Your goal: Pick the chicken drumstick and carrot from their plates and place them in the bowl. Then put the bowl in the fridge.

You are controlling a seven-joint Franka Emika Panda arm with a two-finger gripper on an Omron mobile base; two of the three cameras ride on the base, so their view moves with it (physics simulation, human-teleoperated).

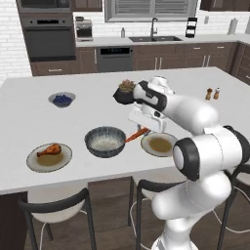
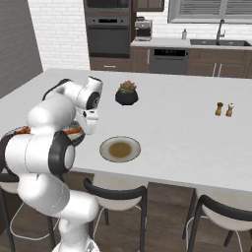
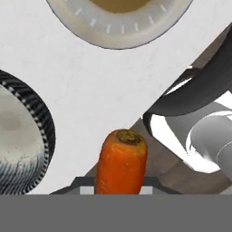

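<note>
My gripper is shut on the carrot, a slim orange root held just above the counter between the bowl and the right plate. In the hand view the carrot sticks out from between the fingers, with the ribbed bowl at the left and the plate of brownish broth at the top. The chicken drumstick lies on the left plate. In the right base view my arm covers the bowl, and the carrot peeks out beside it. The fridge is out of view.
A small bowl of berries and a black plant pot stand further back on the island. Salt and pepper shakers sit at the right. Dark stools line the near edge. The wall oven and sink are behind.
</note>
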